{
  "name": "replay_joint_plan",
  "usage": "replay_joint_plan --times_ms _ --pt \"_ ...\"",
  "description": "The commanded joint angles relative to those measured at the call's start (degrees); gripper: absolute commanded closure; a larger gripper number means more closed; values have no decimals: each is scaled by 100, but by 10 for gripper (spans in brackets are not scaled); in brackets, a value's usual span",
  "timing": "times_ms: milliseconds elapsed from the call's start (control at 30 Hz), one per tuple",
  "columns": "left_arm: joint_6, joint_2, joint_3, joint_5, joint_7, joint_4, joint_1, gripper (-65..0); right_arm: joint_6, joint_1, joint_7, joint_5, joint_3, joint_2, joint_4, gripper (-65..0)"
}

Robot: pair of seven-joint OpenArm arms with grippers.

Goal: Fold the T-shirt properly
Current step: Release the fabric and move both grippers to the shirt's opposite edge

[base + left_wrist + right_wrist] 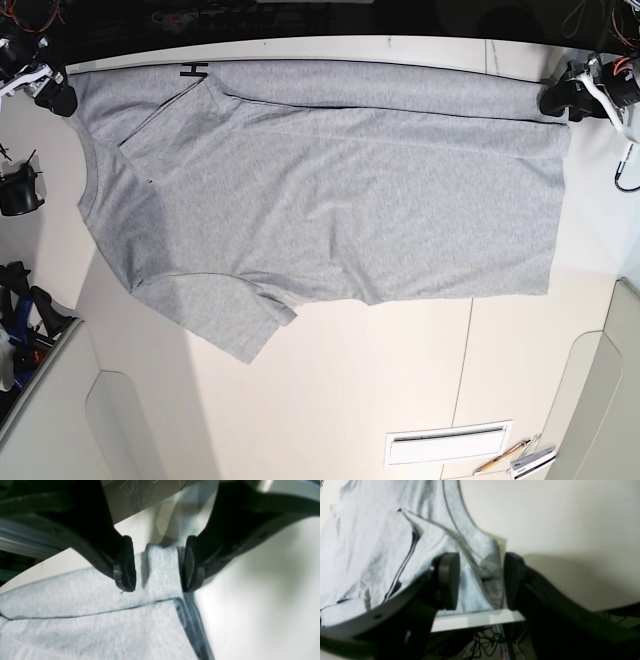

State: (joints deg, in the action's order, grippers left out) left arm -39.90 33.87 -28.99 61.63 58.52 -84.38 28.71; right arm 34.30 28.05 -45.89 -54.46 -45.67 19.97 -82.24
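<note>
Reading the left wrist view: the left gripper [157, 565] stands with its jaws parted, one pad on each side of a raised ridge of the T-shirt [100, 625]; the right-hand pad seems to touch the cloth, the other shows a gap, so nothing is clamped now.
Edge there: a hemmed corner lies just below the pads, with bare table [262, 592] directly to its right.
Right wrist view: the right gripper [481, 580] is likewise open, its pads straddling a bunched, darker bit of cloth at the table's near edge; I cannot tell whether either pad presses on it.
Edge there: a seam runs up between the pads, and the table rim sits just under them, with cables below.
Base view, shirt: the T-shirt [330, 190] lies spread flat across the far half of the table [350, 400], neck at the view's left, hem at the right, a strip along the far side already turned over.
Base view, grippers: the right gripper [55, 92] and left gripper [555, 100] sit at the two far corners.
Step in hand: likely letting go of the far edge at both ends.
Next move: drawing both away from the cloth, leaving the shirt as it lies.
Open room: wide bare surface on the near side; a pen [497, 460] lies well apart.
</note>
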Motion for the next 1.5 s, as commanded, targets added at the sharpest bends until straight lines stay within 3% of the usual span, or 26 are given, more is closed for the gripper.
replay_joint_plan --times_ms 0,233,500,633,800,1000,1167,1467 --pt "-10 122 -61 33 44 -74 20 -342 15 -13 111 -109 -120 116 -92 -283" --pt "-10 122 -251 35 129 -74 15 -342 17 -173 109 -109 -490 125 -140 -283" --pt "-10 125 -1388 249 133 -74 15 -342 15 -507 109 -103 -509 284 -177 -283" --pt "-10 138 -1648 376 83 -74 -17 -342 15 -870 109 -87 -507 354 -177 -283" --pt "-10 186 -1646 391 -50 -74 -131 -393 0 -1436 140 101 -446 435 -177 -283" --pt "-10 186 -1532 306 -57 -74 -691 -393 -39 -2166 498 772 61 446 -177 -285" --pt "-10 188 -1115 -251 -446 -68 -1134 -393 -181 -2765 815 1370 863 446 -166 -353" --pt "-10 186 -94 -1325 -1217 361 -2009 -394 -450 -4070 1314 2455 2041 446 944 -356"
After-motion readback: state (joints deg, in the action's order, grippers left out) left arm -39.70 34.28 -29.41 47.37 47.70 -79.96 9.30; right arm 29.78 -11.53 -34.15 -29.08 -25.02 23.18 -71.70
